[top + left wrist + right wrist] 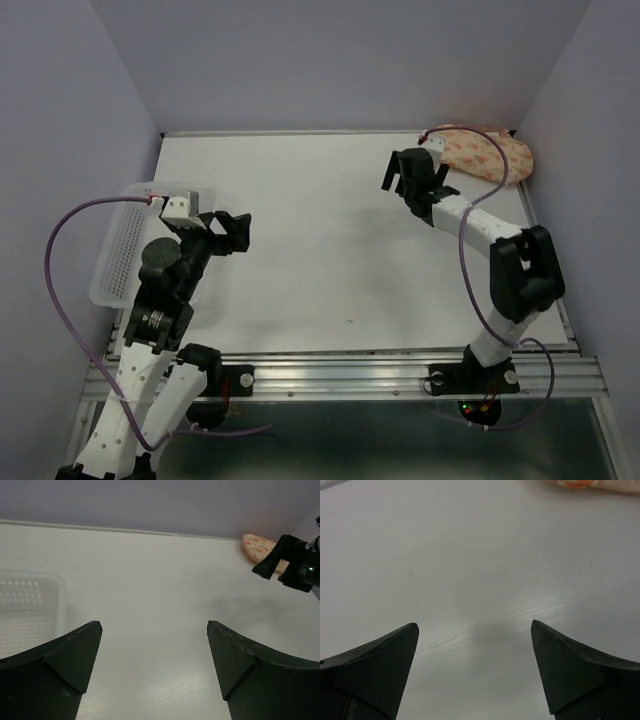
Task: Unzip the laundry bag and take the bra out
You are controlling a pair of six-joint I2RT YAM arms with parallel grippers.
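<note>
Left jaws: wide, nothing between them, held above bare desk (330, 270). Right jaws: equally wide and empty, also over bare desk.

Outward from right jaws: bag (492, 152) lies near, at their 1 o'clock in the right wrist view, where only its edge shows at the top of frame. In the top view it sits in the desk's far corner at 1 o'clock, close to both walls. The right arm's purple cable (500, 165) crosses over it.

Outward from left jaws: basket (115, 262) at 9 o'clock on the desk, just beside the arm. The bag is well apart, at 2 o'clock in the left wrist view.

Bra: not seen; probably inside the bag. Zipper pull: cannot locate it. Open or shut: cannot tell.

Risks, as judgement:
- The bag looks light and soft. Tugging the zipper with one arm would likely drag the whole bag, unless the other jaws pin it.
- The corner leaves little room; jaws may strike a wall.
- The cable could snag the loop or fabric.
- An unseen pull invites a pinch on padding alone.
</note>
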